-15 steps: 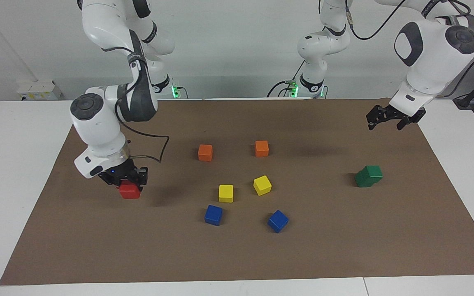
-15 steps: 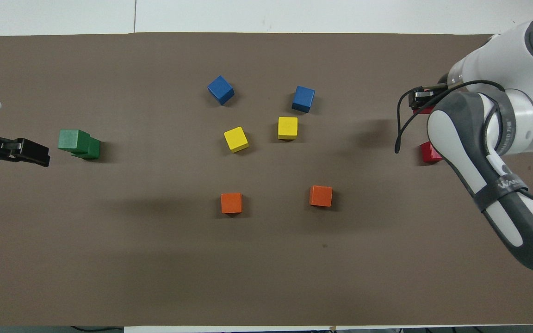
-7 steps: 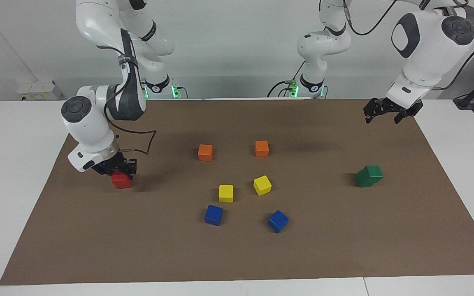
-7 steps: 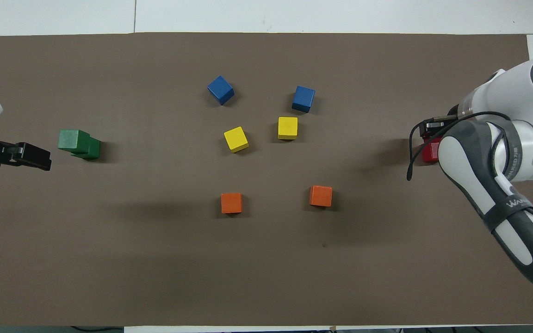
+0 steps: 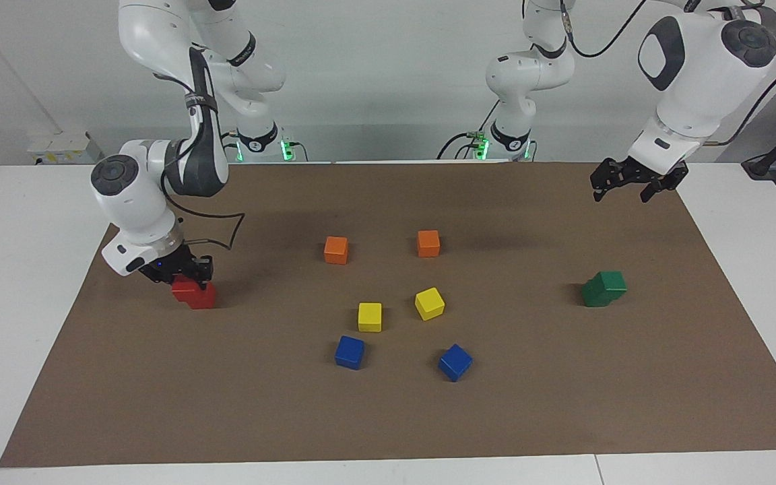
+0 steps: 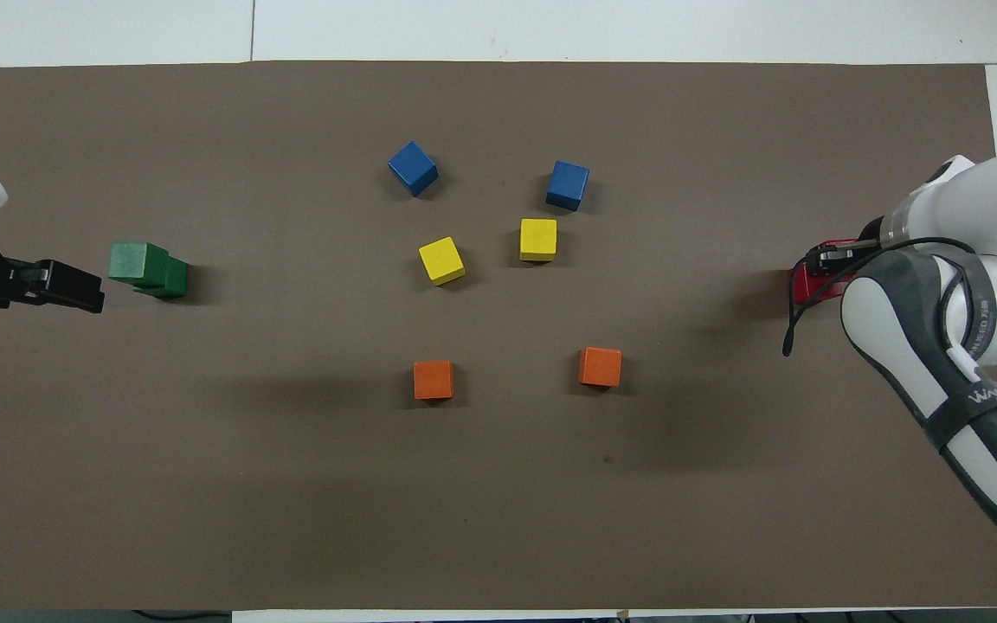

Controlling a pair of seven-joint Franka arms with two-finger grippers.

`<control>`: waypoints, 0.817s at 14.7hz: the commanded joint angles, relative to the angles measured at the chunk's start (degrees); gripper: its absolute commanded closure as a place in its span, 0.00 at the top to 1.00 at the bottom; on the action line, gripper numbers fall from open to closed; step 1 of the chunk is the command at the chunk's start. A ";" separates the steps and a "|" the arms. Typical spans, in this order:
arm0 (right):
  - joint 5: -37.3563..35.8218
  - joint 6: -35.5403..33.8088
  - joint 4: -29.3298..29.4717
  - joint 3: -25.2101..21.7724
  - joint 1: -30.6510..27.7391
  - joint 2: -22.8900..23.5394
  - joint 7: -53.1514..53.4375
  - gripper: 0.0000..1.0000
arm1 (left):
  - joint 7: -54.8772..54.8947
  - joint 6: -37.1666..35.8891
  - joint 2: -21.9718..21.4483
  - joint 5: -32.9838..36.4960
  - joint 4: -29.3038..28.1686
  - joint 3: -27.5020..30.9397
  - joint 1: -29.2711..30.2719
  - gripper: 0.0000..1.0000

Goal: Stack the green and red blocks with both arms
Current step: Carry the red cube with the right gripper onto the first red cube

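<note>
1. White worktop (image 5: 24, 269) with a big brown mat (image 5: 388, 417) on it, and two white robot arms stand at one end.
2. The right fingers (image 5: 186, 275) are low, at the right arm's end of the mat. They are squeezed on a red block (image 5: 183, 288).
3. That red block sits partly on top of a second red block (image 5: 202, 297), a bit off to one side, not lined up. In the overhead view only a bit of red (image 6: 806, 284) shows beside these fingers.
4. The left fingers (image 5: 619, 185) are up in the air over the mat's edge at the left arm's end. They are spread apart and hold nothing.
5. Two green blocks (image 5: 603, 288) are stacked well apart from the left fingers. The top one is shifted sideways on the lower one.
6. Between the two sets of fingers, in the middle of the mat, lie two orange cubes (image 5: 336, 250), two yellow cubes (image 5: 370, 316) and two blue cubes (image 5: 349, 352). None of them touch.
</note>
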 commanded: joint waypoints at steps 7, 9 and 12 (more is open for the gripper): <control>-0.71 1.53 -3.08 0.74 -0.43 -1.89 -0.75 0.00 | -5.37 -0.26 3.51 -0.88 3.51 0.78 -2.17 1.00; -0.71 1.62 -3.17 0.74 -0.51 -1.72 -1.01 0.00 | -5.46 -1.84 3.52 -0.89 4.74 1.31 -4.09 1.00; -0.71 1.62 -3.17 0.74 -0.69 -1.54 -1.45 0.00 | -5.54 -2.73 3.26 -0.89 4.83 2.98 -5.95 1.00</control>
